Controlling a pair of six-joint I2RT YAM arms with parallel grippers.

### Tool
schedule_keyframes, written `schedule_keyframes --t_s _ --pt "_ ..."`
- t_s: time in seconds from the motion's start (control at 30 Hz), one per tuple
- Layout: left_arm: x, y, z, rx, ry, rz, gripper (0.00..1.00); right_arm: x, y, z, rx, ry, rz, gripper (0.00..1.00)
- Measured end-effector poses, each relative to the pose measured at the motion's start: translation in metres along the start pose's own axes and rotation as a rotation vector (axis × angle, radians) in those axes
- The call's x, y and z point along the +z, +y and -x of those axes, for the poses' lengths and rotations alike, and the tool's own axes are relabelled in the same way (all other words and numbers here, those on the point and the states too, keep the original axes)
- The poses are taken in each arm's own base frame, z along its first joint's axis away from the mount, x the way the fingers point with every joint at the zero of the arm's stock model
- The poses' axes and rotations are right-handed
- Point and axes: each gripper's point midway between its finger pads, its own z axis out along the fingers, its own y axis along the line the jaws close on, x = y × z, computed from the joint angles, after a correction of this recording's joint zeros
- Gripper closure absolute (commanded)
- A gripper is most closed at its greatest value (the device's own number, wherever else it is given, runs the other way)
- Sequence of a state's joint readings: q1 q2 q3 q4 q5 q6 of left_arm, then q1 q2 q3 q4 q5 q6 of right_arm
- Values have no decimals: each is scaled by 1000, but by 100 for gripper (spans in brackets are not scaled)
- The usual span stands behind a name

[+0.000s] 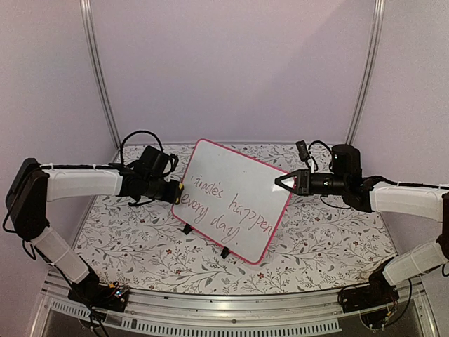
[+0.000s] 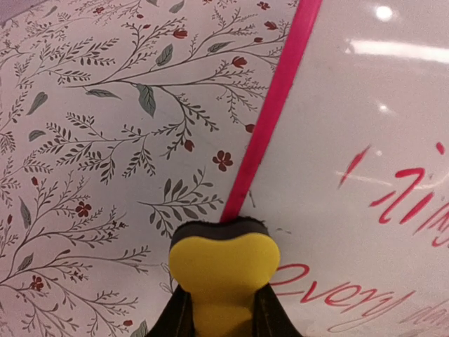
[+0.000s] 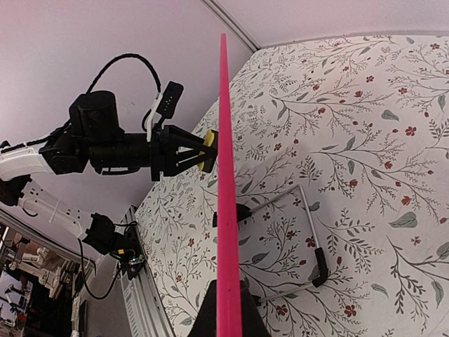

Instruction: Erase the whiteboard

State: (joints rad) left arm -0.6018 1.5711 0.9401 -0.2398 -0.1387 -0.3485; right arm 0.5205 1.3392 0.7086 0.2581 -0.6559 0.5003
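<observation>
**Left gripper** [image 2: 223, 314]: closed tight on a yellow eraser block [image 2: 223, 263], dark felt face forward. The felt meets the pink frame [image 2: 270, 119] at the board's left edge, lower centre of the left wrist view. Judged a start position, so a stroke can run across the text.

**Right gripper** [image 3: 228, 317]: clamped on the opposite edge, bottom centre of the right wrist view, frame seen edge-on. Judged purpose: to brace the board against the eraser's push.

**Whiteboard** [image 1: 226, 165]: centre of the top view, between the two grippers, skewed clockwise. Red handwriting [image 1: 231, 207] is mostly intact, only the first letter partly wiped.

**Support:** two black clip feet [image 1: 224, 252] sit along the lower edge, over the floral tablecloth [image 1: 330, 246]. Cannot tell whether they bear weight.
</observation>
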Motion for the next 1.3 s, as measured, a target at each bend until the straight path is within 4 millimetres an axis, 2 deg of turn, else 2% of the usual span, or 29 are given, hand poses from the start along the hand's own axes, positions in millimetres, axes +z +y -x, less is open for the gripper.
schedule_keyframes --t_s 0.47,0.77,0.9,1.1,1.3 --pt "-3 -16 8 31 -11 -62 100 2 -2 1 4 5 4 100" --pt "-7 -32 58 72 -116 -88 100 3 -2 1 7 5 5 100" --pt "-9 -35 68 79 -141 -90 100 3 -2 1 7 5 6 100" --pt "-7 -33 63 71 -153 -92 100 4 -2 1 7 6 6 100" --pt "-5 -24 24 41 -94 -87 100 5 -2 1 4 9 10 100"
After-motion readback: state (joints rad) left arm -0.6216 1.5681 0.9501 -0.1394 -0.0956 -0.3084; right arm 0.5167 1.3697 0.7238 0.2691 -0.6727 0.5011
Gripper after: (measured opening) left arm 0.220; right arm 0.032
